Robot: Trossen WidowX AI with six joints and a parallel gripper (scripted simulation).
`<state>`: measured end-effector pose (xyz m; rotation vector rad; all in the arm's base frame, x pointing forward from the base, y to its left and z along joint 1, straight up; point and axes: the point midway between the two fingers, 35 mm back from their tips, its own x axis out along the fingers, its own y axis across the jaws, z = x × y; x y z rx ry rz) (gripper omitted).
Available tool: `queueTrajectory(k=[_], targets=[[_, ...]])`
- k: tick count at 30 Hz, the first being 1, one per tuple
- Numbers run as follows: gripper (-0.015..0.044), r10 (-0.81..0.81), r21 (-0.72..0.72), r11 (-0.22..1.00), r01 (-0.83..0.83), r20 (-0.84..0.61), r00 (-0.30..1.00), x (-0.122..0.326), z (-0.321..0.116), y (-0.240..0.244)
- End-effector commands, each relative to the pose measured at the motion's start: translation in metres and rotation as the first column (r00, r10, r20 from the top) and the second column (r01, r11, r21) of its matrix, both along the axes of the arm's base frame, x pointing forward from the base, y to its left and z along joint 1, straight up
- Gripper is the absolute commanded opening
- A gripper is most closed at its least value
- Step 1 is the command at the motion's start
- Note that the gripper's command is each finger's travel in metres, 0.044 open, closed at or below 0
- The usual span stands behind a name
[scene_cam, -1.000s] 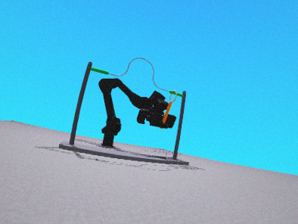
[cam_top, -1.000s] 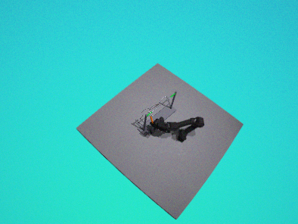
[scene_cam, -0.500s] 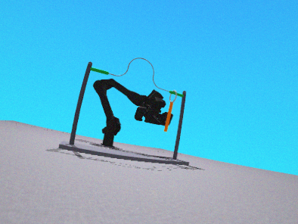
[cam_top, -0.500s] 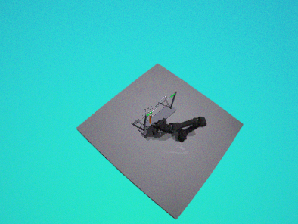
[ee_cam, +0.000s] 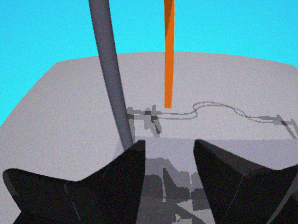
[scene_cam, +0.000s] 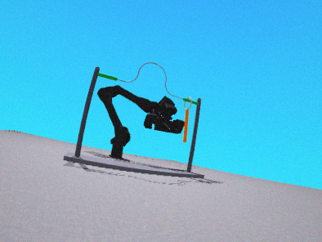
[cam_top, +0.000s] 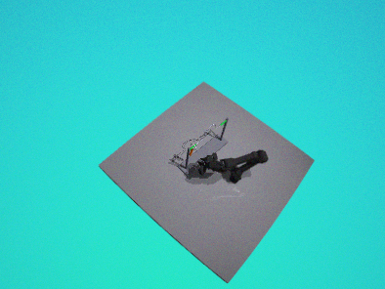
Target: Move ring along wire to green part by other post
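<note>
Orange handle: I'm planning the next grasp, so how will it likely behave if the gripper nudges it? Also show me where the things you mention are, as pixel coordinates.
The orange handle (scene_cam: 185,126) (ee_cam: 169,60) will probably swing rather than slide off, as it hangs from the ring (scene_cam: 187,104) looped around the green wire section. It looks stiff, judging by its straight bar shape, and likely light, being so slim.

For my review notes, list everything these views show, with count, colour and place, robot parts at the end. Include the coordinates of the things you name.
flat base plate (scene_cam: 135,166): one, grey, on the floor under the posts
upright round posts (scene_cam: 87,112) (scene_cam: 194,136): two, dark grey, one at each end of the plate
thin curved wire (scene_cam: 151,63): one, grey, strung between the posts
thick wire sections (scene_cam: 108,76) (scene_cam: 187,100): two, green, one beside each post
round ring (scene_cam: 185,105): one, pale, on the green section at the exterior view's right-hand post
straight handle (scene_cam: 186,126) (ee_cam: 169,60): one, orange, hanging below the ring
jointed arm (scene_cam: 109,108) (cam_top: 244,160): one, black, behind the wire in the exterior view
parallel-jaw gripper (ee_cam: 169,145): one, black, at the arm's end, open
</note>
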<state>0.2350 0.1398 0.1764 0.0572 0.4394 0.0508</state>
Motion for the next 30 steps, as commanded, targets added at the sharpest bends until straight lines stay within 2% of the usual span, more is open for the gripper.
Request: queueTrajectory(k=[1,11,18,22,30], targets=[[0.0160,-0.006,0.000,1.000,0.006,0.001,1.000,0.000,0.000,-0.001],[0.0160,-0.006,0.000,1.000,0.006,0.001,1.000,0.000,0.000,-0.001],[0.0344,0.002,-0.001,1.000,-0.002,0.003,1.000,-0.044,0.021,-0.004],[0.0440,0.003,-0.001,1.000,-0.003,0.004,1.000,-0.045,0.022,-0.005],[0.0440,0.003,-0.001,1.000,-0.003,0.004,1.000,-0.045,0.022,-0.005]])
